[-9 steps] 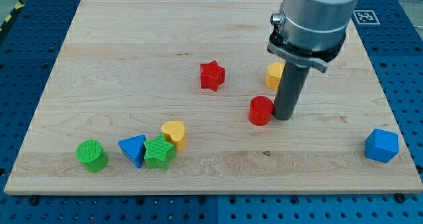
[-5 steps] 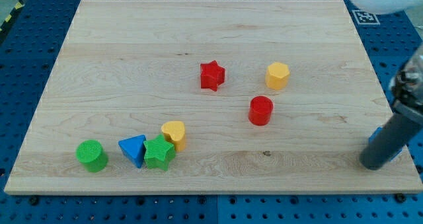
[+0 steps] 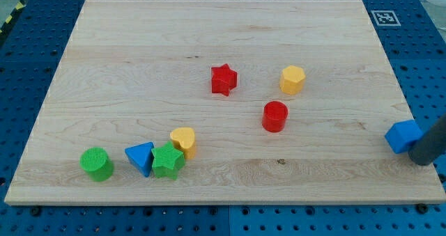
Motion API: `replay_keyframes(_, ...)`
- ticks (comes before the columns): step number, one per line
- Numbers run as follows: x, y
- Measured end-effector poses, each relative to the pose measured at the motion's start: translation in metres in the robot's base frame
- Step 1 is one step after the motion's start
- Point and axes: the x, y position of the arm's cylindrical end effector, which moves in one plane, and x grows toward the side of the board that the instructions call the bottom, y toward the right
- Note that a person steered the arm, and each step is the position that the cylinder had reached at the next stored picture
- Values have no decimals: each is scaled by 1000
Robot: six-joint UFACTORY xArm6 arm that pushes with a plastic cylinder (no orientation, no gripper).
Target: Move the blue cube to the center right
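Note:
The blue cube (image 3: 402, 136) lies at the wooden board's (image 3: 223, 55) right edge, below mid-height. My dark rod comes in from the view's right edge, and my tip (image 3: 421, 159) sits just right of and below the cube, touching or nearly touching it. Only the rod's lower end shows; the arm above it is out of view.
A red star (image 3: 224, 79), a yellow hexagonal block (image 3: 293, 79) and a red cylinder (image 3: 275, 116) sit mid-board. At the lower left are a green cylinder (image 3: 96, 164), blue triangle (image 3: 141, 157), green star (image 3: 168, 161) and yellow heart (image 3: 183, 140).
My rod swung from beside the red cylinder to the board's right edge, then moved further right. The blue cube shifted slightly up. The other blocks did not move.

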Motion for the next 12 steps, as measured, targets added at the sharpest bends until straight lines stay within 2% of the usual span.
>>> replay_keyframes(3, -64, 0)
replay_keyframes(4, -69, -16)
replay_keyframes(6, -56, -60)
replay_keyframes(10, -30, -69)
replay_keyframes(12, -26, -107)
